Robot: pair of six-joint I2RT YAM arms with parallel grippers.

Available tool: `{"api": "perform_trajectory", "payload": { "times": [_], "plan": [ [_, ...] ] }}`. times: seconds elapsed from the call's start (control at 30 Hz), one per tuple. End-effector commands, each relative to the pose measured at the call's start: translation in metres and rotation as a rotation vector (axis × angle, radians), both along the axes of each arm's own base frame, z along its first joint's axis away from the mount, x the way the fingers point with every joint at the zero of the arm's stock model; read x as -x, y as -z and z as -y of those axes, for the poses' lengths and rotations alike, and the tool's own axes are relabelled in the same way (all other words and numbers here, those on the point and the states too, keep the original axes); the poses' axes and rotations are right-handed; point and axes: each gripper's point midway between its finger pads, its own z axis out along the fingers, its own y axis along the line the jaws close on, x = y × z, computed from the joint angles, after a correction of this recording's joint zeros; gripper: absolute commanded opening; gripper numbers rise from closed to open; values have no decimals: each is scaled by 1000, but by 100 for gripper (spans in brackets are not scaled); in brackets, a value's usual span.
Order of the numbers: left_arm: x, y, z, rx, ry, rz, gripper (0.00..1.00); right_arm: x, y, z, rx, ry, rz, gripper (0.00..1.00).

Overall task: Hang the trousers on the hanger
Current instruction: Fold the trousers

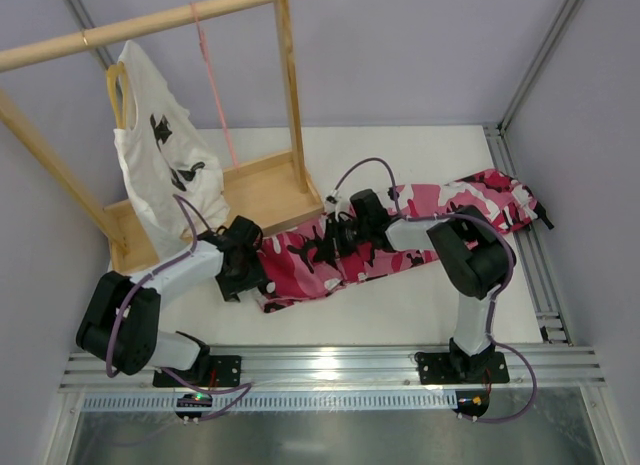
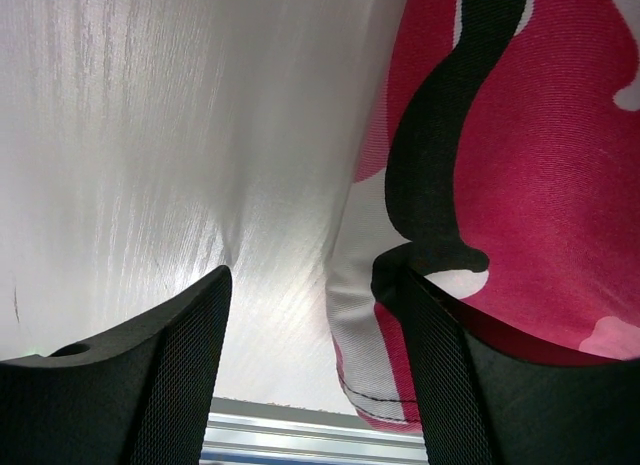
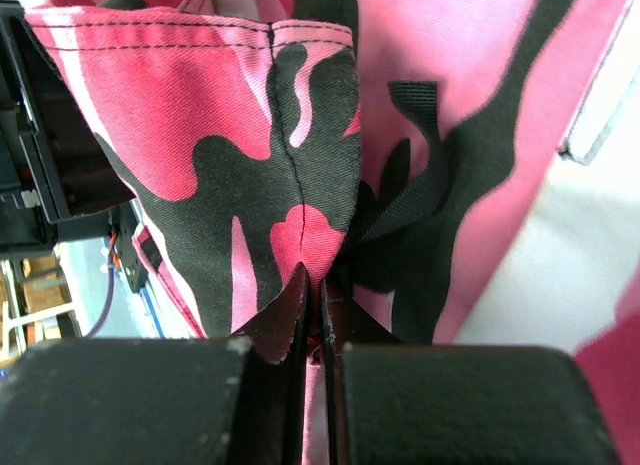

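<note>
The pink, black and white camouflage trousers [image 1: 420, 235] lie stretched across the white table from centre-left to far right. My right gripper [image 1: 337, 239] is shut on a raised fold of the trousers [image 3: 300, 165], pinched at a seam between its fingertips [image 3: 320, 295]. My left gripper [image 1: 250, 269] is at the trousers' left end and stands open [image 2: 315, 375]. A hemmed edge of the trousers [image 2: 370, 325] lies between its fingers, close to the right finger [image 2: 480, 395]. The thin pale-pink hanger [image 1: 215, 95] hangs from the wooden rod, apart from both grippers.
A wooden rack [image 1: 270, 190] stands at the back left, its rod [image 1: 140, 27] across the top. A white T-shirt with black print [image 1: 160, 155] hangs there on a yellow hanger [image 1: 115, 90]. An aluminium rail [image 1: 330, 365] runs along the near edge, and another [image 1: 530, 245] along the right.
</note>
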Motion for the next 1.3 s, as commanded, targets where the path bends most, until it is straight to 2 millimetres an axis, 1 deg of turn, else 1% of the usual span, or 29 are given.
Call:
{"api": "perform_trajectory", "payload": {
  "times": [0.0,0.03,0.07,0.1,0.17,0.2,0.23,0.3,0.37,0.4,0.43,0.5,0.63,0.67,0.77,0.8,0.83,0.9,0.93,0.97,1.0,1.03,1.07,1.1,1.13,1.17,1.2,1.23,1.27],
  "plan": [
    [-12,-13,-2,-2,-13,54,68,-9,-39,4,-7,60,60,4],
    [-13,-16,-2,-5,-13,59,68,-9,-40,7,11,93,46,4],
    [-15,-22,-3,-14,-17,61,68,-15,-39,13,47,151,52,4],
    [-17,-26,-3,-17,-14,69,68,-14,-46,21,74,190,53,4],
    [-23,-38,-7,-41,-5,98,68,-16,-50,29,116,249,51,4],
    [-26,-42,-9,-52,-4,111,69,-15,-41,43,196,298,31,4],
    [-29,-46,-13,-74,2,128,69,-19,-49,47,211,320,51,4],
    [-32,-52,-14,-82,8,140,70,-21,-43,61,293,375,54,4],
    [-33,-52,-12,-76,12,141,70,-25,-44,66,320,403,58,4],
    [-34,-51,-11,-72,13,140,70,-23,-40,70,345,412,46,4],
    [-34,-50,-10,-69,12,138,71,-25,-39,72,353,424,47,4],
    [-34,-47,-7,-56,17,135,70,-24,-42,66,321,398,56,4],
    [-29,-41,-8,-57,38,118,70,-18,-39,58,277,337,66,4],
    [-29,-41,-8,-54,43,116,70,-12,-41,50,236,285,54,5],
    [-30,-47,-3,-29,68,129,70,-14,-49,40,189,251,71,6],
    [-32,-53,-3,-21,72,150,70,-14,-54,33,171,241,72,5],
    [-34,-57,-5,-31,67,169,70,-17,-67,24,146,230,90,5],
    [-40,-73,-12,-59,46,209,72,-14,-80,11,143,217,104,5],
    [-43,-81,-19,-86,47,236,73,-8,-99,-10,113,182,136,5],
    [-46,-85,-26,-90,25,239,73,0,-107,-22,98,162,136,6],
    [-52,-91,-28,-83,13,252,74,4,-108,-34,86,149,123,8],
    [-53,-90,-27,-55,13,234,74,5,-117,-46,64,148,126,9],
    [-58,-90,-31,-29,-8,226,73,20,-123,-66,37,127,113,10],
    [-59,-87,-30,-6,-15,211,73,24,-123,-76,30,119,114,13],
    [-59,-83,-31,14,-26,199,72,25,-122,-87,30,117,116,20],
    [-59,-76,-29,55,-37,173,72,34,-119,-96,34,100,106,26],
    [-58,-67,-28,73,-45,158,69,37,-117,-101,34,91,103,33],
    [-57,-63,-28,90,-51,145,68,40,-110,-104,44,78,90,35],
    [-55,-58,-22,138,-49,118,66,45,-106,-105,53,64,86,37]
  ]
}}
